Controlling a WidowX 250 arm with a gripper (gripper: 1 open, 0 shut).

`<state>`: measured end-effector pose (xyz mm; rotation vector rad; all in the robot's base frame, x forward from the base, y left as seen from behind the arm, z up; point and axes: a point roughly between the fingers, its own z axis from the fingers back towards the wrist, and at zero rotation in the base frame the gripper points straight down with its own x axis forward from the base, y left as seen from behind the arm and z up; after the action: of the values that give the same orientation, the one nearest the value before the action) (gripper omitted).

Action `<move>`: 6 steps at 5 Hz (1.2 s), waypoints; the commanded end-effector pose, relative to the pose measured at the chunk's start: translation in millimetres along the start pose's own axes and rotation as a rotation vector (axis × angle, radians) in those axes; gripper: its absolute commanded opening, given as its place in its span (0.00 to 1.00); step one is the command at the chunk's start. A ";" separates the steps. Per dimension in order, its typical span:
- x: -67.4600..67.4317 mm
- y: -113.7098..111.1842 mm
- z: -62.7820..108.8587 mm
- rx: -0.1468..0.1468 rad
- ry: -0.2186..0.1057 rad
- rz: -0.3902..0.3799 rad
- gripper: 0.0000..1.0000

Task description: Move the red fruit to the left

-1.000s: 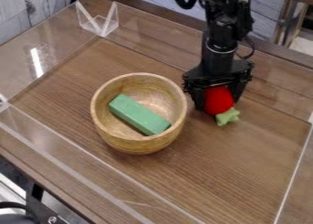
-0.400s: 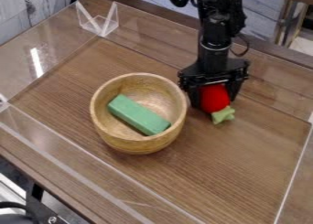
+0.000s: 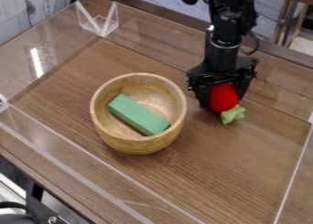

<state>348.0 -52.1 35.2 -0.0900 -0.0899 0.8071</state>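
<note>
Looking down from the single camera view, the hand [image 3: 221,92] points straight down over the right half of the wooden surface [image 3: 184,182], well in from its right edge, with its dark jaws closed on the red fruit [image 3: 222,99]. The fruit lies on its side between them, its pale green cap poking out toward the front right. The jaws grip the fruit, which has moved along with the hand.

The wooden bowl [image 3: 139,112] with the green block [image 3: 138,114] in it sits just to the left, near the surface's middle. That is the main risk: a leftward carry kept too low would likely knock the fruit against the bowl's rim. An off-centre grip on the glossy, tapered fruit could also squeeze it out sideways and send it rolling toward the clear wall at the right edge.
</note>
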 end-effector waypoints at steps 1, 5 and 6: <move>7.4 -13.2 29.6 -0.077 -0.054 -0.061 1.00; 53.4 25.2 139.5 -0.198 -0.071 0.096 0.00; 57.8 34.4 131.9 -0.191 -0.084 0.144 0.00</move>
<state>347.5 16.0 137.7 -0.2198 -0.1587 0.9481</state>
